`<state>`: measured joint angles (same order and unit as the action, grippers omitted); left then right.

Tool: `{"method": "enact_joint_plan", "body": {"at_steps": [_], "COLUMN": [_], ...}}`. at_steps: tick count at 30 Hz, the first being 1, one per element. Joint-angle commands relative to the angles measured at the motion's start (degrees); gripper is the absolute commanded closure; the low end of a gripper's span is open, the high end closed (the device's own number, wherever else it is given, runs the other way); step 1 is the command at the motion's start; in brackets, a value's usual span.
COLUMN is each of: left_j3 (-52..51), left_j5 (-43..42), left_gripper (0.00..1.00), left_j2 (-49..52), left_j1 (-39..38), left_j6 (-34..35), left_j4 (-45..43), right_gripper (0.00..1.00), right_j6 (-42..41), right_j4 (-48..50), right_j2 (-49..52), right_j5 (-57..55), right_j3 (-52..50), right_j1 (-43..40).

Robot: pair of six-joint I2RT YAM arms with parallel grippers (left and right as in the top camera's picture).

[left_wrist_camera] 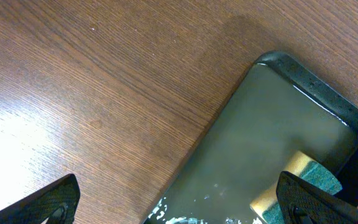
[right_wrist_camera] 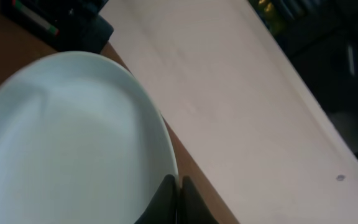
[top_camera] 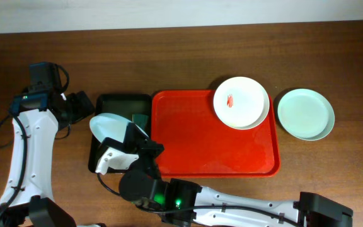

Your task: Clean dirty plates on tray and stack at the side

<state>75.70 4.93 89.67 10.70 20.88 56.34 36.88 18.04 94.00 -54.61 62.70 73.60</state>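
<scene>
Left gripper [top_camera: 86, 108] hangs beside the dark green tray [top_camera: 115, 101], jaws spread wide, nothing in them. Right gripper [top_camera: 133, 135] is pressed together on the rim of one mint plate [top_camera: 109, 126], held over that tray near the sponge [top_camera: 140, 118]; not being washed right now. White plate [top_camera: 239, 101] with red smear [top_camera: 230, 99] sits at the red tray [top_camera: 200, 145] far right corner, uncleaned. Second mint plate [top_camera: 305, 113] lies on the table [top_camera: 181, 57] just right of it, looks clean. So roughly one done, one in hand, one left.
</scene>
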Motion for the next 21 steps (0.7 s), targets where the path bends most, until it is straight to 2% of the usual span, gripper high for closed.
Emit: {"method": "enact_joint_plan", "body": {"at_steps": [1, 3, 6, 21], "left_j3": [0.52, 0.52, 0.52, 0.52], "left_j5": [-0.17, -0.17, -0.17, -0.20], "left_gripper": [0.01, 0.01, 0.01, 0.01], "left_j2": [-0.28, -0.28, -0.28, -0.28], "left_j1": [0.24, 0.24, 0.24, 0.24], "left_j6": [0.98, 0.96, 0.98, 0.96], "left_j4": [-0.04, -0.04, -0.04, -0.04], "right_gripper": [0.96, 0.96, 0.96, 0.96], "right_j6": [9.18, 15.47, 18.43, 18.40], "right_j4": [3.50, 3.91, 3.93, 12.07], "right_j2": [-0.07, -0.07, 0.02, 0.02], "right_j5": [1.46, 3.87, 4.07, 4.42], "right_j3": [1.25, 1.25, 1.25, 1.25], "right_j1": [0.26, 0.26, 0.26, 0.02]}}
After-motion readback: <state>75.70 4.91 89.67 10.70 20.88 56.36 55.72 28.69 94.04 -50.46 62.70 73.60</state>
